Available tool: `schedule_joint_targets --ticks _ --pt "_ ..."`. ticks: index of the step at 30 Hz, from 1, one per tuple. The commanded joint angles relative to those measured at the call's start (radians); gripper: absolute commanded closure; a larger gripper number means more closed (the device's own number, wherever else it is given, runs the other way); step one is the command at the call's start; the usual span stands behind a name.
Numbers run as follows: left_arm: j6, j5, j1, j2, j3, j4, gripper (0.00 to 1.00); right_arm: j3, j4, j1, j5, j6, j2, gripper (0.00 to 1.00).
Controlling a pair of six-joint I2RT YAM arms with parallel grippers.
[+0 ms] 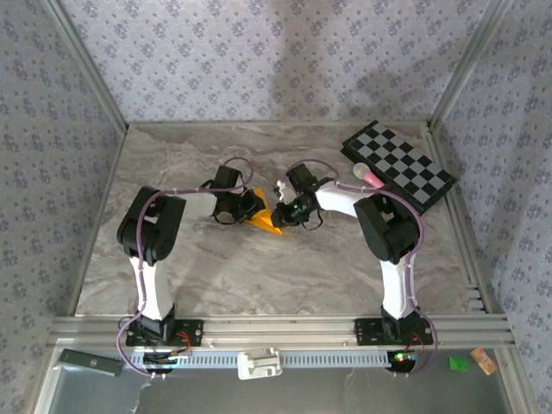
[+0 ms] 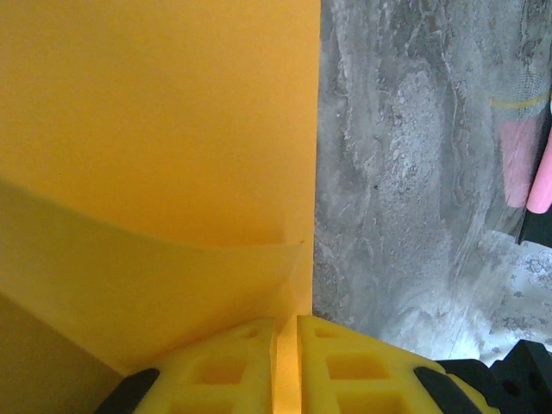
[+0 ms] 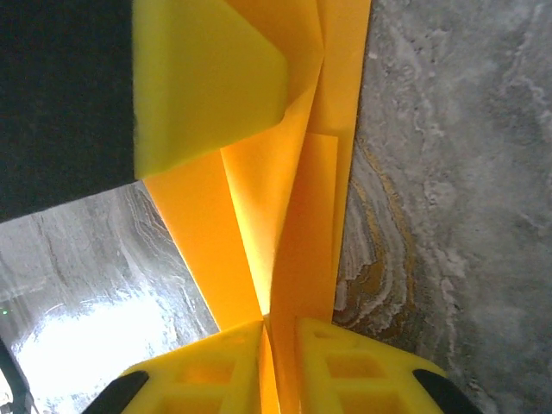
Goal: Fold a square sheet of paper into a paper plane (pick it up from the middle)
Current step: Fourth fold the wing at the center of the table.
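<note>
Progress: thin orange-yellow paper sheet [image 1: 266,222], at mid grey marbled tabletop [image 1: 216,276], is partly folded into layered flaps, not yet a dart; left pincer [image 2: 287,332] and right pincer [image 3: 280,332] both pinched on its edges, so remaining creases look outstanding.

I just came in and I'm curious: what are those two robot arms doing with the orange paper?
They're folding it together. The left gripper and the right gripper are each shut on the orange-yellow paper in the middle of the table. It already has folds and layers, but it doesn't look like a finished plane yet.
</note>
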Motion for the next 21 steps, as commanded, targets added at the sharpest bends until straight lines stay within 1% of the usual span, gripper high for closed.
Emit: schedule_joint_targets --ticks 1,6,10,15,21 --pt "0.015 0.004 -0.006 0.006 0.023 -0.023 0.86 0.023 -0.022 0.002 -0.032 -0.013 0.02 0.84" --pt "0.006 0.004 -0.006 -0.01 0.035 -0.02 0.86 0.009 -0.019 -0.006 -0.029 -0.003 0.023 0.91" --pt "-0.002 -0.005 -0.005 -0.05 0.044 -0.022 0.83 -0.011 -0.015 -0.012 -0.016 0.004 0.029 0.94" --pt "-0.02 -0.048 -0.001 -0.116 -0.002 -0.005 0.74 -0.028 -0.012 -0.017 0.004 0.013 0.033 0.94" --pt "-0.071 -0.059 0.0 -0.15 -0.097 0.069 0.73 -0.045 0.001 -0.023 0.028 0.028 0.035 0.93"
